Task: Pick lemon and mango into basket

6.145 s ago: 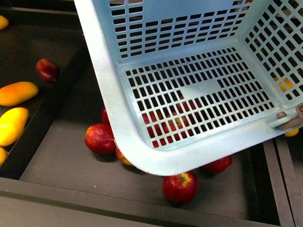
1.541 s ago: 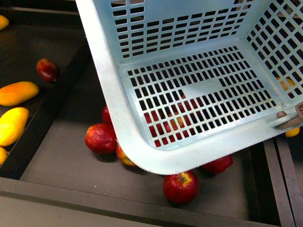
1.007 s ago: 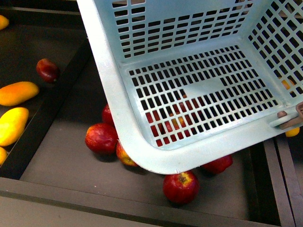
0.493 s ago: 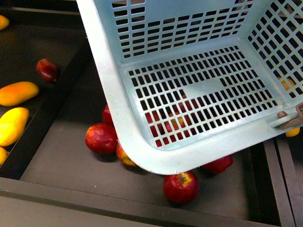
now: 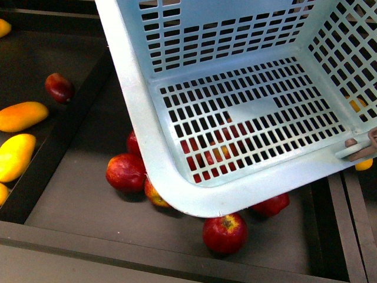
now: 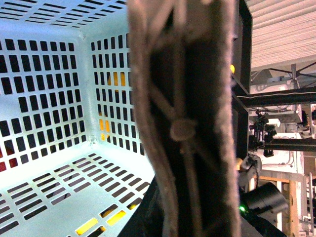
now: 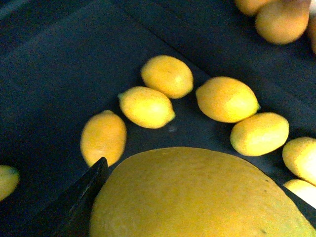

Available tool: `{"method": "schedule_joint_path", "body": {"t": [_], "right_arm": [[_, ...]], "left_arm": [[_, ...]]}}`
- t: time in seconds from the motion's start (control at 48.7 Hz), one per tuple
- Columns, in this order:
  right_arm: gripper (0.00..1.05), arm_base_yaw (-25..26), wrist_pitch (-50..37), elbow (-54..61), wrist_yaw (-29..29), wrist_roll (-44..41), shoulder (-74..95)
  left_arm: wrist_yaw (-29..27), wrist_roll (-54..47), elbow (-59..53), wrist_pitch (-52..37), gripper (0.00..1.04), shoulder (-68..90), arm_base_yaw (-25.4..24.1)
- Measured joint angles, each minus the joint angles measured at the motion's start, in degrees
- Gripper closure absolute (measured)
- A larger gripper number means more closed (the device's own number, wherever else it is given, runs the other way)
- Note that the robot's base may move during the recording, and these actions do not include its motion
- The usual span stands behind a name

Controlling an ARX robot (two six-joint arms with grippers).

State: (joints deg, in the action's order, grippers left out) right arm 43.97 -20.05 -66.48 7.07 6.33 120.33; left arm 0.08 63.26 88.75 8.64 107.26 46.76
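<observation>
Right gripper (image 7: pixel 190 210) clamps what looks like the firm, slick lemon (image 7: pixel 197 182) round its middle; left gripper (image 6: pixel 190 133) holds the basket (image 5: pixel 171 177).

A dark bin (image 5: pixel 76 200) with raised dividers (image 5: pixel 59 141) carried the fruit. Red apples (image 5: pixel 125 173) lay loose on the floor of its middle bay, one (image 5: pixel 224 233) alone at 6 o'clock by the front wall. In the bay at 9 o'clock two mangoes (image 5: pixel 22 116) lay side by side, with a dark red fruit (image 5: pixel 59 87) at 12 o'clock from them. Several lemons (image 7: pixel 146 106) lay clustered on another dark floor (image 7: pixel 59 64).
</observation>
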Motion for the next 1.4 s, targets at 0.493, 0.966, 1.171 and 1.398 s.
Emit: {"method": "schedule_joint_path", "body": {"t": [0.493, 0.966, 1.171, 1.398], "right_arm": [[0.33, -12.59, 5.42, 22.36, 5.99, 4.92, -40.54], [0.33, -44.24, 4.09, 20.57, -8.85, 12.74, -38.62], [0.09, -46.16, 4.68, 20.37, -12.79, 11.89, -38.16], [0.09, -37.42, 11.93, 22.38, -13.09, 15.17, -47.3]], "left_arm": [[-0.02, 0.0, 0.0, 0.0, 1.0, 0.0, 0.0], [-0.04, 0.0, 0.0, 0.0, 1.0, 0.0, 0.0], [-0.02, 0.0, 0.0, 0.0, 1.0, 0.0, 0.0], [-0.11, -0.24, -0.02, 0.07, 1.0, 0.02, 0.0]]}}
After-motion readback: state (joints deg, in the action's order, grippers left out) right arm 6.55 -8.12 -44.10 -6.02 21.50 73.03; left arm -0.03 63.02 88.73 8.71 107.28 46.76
